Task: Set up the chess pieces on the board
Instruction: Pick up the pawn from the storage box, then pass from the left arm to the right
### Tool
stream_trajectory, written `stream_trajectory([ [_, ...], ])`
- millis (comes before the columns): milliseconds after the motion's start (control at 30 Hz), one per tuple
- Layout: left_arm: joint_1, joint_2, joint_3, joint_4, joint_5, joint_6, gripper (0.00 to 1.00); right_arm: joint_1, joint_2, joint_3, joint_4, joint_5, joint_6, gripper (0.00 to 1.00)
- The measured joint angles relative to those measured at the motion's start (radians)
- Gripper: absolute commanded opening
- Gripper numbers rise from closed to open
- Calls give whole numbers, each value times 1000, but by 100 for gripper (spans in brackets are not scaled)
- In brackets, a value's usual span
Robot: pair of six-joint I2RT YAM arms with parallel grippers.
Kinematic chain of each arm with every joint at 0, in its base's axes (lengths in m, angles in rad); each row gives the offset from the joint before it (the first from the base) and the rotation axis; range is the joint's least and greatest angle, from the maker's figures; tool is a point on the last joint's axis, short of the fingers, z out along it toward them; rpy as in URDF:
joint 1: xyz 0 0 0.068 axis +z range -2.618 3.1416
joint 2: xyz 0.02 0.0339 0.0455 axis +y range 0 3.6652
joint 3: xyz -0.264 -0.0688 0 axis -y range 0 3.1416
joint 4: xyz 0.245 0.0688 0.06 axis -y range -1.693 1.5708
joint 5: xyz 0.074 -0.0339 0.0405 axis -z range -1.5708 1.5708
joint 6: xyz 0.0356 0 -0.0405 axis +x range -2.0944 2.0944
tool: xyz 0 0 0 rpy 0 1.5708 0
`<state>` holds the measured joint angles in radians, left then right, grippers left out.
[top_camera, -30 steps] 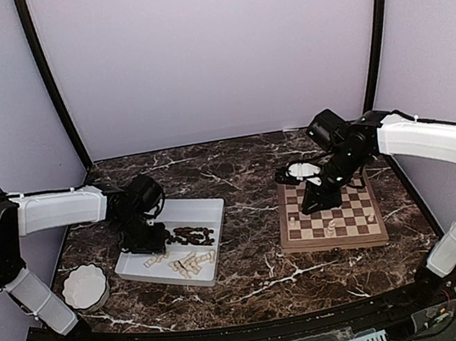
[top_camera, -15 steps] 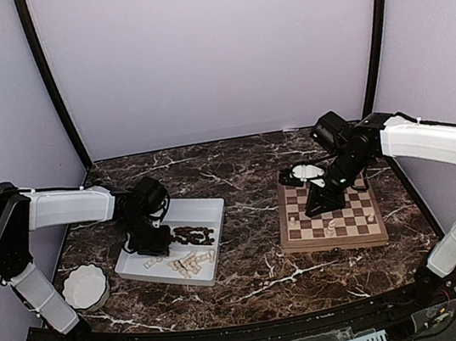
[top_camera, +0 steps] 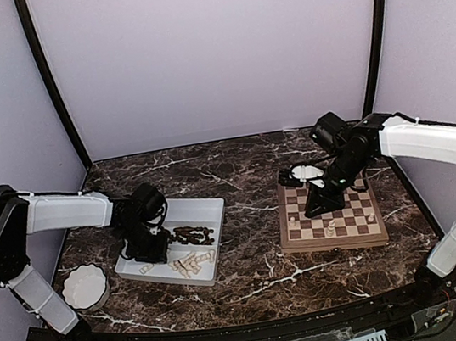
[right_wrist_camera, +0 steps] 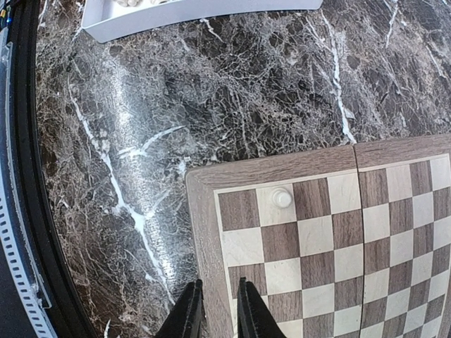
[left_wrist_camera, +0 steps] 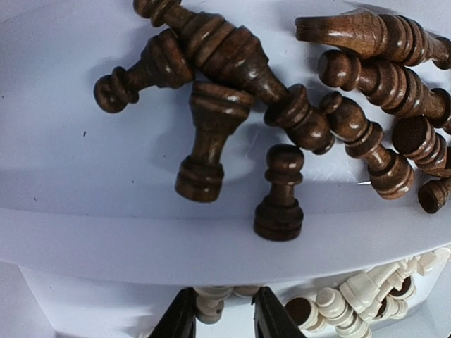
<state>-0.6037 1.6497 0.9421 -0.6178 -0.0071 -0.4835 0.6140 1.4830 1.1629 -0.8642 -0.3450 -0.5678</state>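
Dark brown chess pieces (left_wrist_camera: 282, 113) lie heaped in the white tray (top_camera: 207, 203), and cream ones (left_wrist_camera: 366, 296) are heaped nearer. My left gripper (left_wrist_camera: 222, 313) reaches down into the tray (left_wrist_camera: 106, 239), its jaws closing on a cream piece (left_wrist_camera: 210, 304) lying between them. In the top view the left gripper (top_camera: 150, 249) sits at the tray's left side. My right gripper (right_wrist_camera: 215, 299) hovers over the near left part of the board (right_wrist_camera: 204, 232), jaws a narrow gap apart with nothing between them. A cream pawn (right_wrist_camera: 282, 197) stands on a light square near the board's corner.
A white scalloped bowl (top_camera: 85, 288) stands left of the tray. The board (top_camera: 333, 243) carries three cream pieces, one of them at its right edge (top_camera: 372, 217). Dark marble table lies between tray and board. The table's black edge strip (right_wrist_camera: 21, 211) runs along the left of the right wrist view.
My left gripper has moved mainly down, on the cream pieces' side of the tray, and its jaws have drawn in. The right gripper has barely shifted.
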Motion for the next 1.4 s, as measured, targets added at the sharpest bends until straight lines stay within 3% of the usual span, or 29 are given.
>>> stream_trajectory([
  [333, 0, 2, 2, 2, -4, 2, 11, 0, 13, 0, -1, 0, 0, 19],
  [633, 0, -87, 7, -52, 18, 35, 4, 0, 17, 27, -21, -19, -4, 19],
  [967, -15, -440, -72, 99, 316, 160, 4, -1, 79, 135, -25, -126, 0, 18],
  [1233, -29, -357, -83, 272, 597, 148, 5, 29, 86, 235, -18, -155, -32, 20],
  [1400, -50, -238, -80, 392, 811, 110, 6, 153, 91, 253, -20, -72, -107, 26],
])
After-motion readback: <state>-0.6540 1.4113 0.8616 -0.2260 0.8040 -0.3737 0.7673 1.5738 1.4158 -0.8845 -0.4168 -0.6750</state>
